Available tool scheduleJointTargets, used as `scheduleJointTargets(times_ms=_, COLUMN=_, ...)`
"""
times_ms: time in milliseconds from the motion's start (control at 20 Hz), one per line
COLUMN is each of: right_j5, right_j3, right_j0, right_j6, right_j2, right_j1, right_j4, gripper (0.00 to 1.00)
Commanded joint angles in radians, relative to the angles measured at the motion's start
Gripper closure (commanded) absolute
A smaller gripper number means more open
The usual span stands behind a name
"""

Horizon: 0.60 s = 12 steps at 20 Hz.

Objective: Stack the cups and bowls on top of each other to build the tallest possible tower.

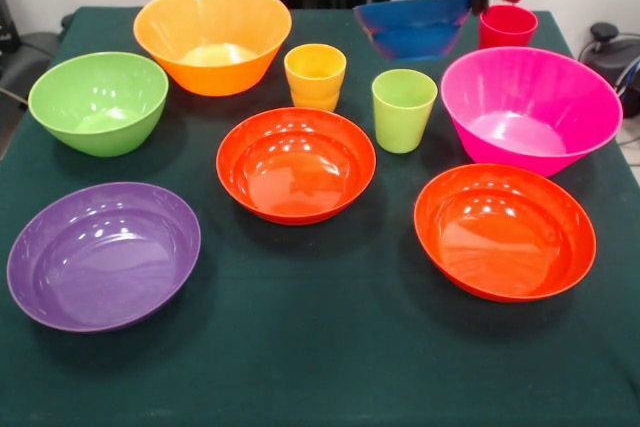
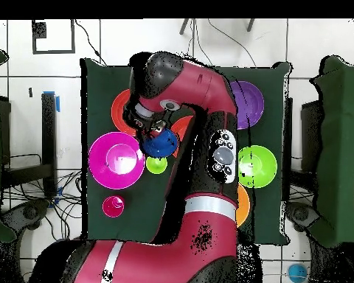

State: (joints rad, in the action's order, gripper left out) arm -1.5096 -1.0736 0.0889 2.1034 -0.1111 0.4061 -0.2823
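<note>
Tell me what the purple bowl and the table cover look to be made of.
Purple bowl: apparently hard plastic, glossy; bright light spots reflect off its smooth inside. Table cover: seemingly dark green cloth, matte; it shows no glare and a soft, felt-like surface.

Nothing stacked; all but the blue bowl upright on table, apart.
Bowls: orange [image 1: 212,37], green [image 1: 98,102], purple [image 1: 103,254], pink [image 1: 530,107], two red-orange [image 1: 296,164] [image 1: 504,231].
Blue bowl [image 1: 412,25] tilted, off table.
Cups: yellow [image 1: 315,76], green [image 1: 403,109], red [image 1: 507,26].
</note>
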Motion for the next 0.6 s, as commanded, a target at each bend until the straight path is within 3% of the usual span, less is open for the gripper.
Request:
scheduleJointTargets(times_ms=50, right_j5=-0.159, right_j3=0.036, right_j0=-0.042, right_j6=0.214, right_j2=0.082, right_j1=0.01, right_j4=-0.02, gripper=1.0)
scheduleJointTargets(times_ms=350, right_j5=-0.212, right_j3=0.032, right_j0=-0.05, right_j6=0.215, right_j2=0.055, right_j1=0.019, right_j4=-0.017, gripper=1.0)
scheduleJointTargets(times_ms=600, right_j5=-0.121, right_j3=0.012, right_j0=-0.056, right_j6=0.166, right_j2=0.023, right_j1=0.013, right_j4=0.019, gripper=1.0)
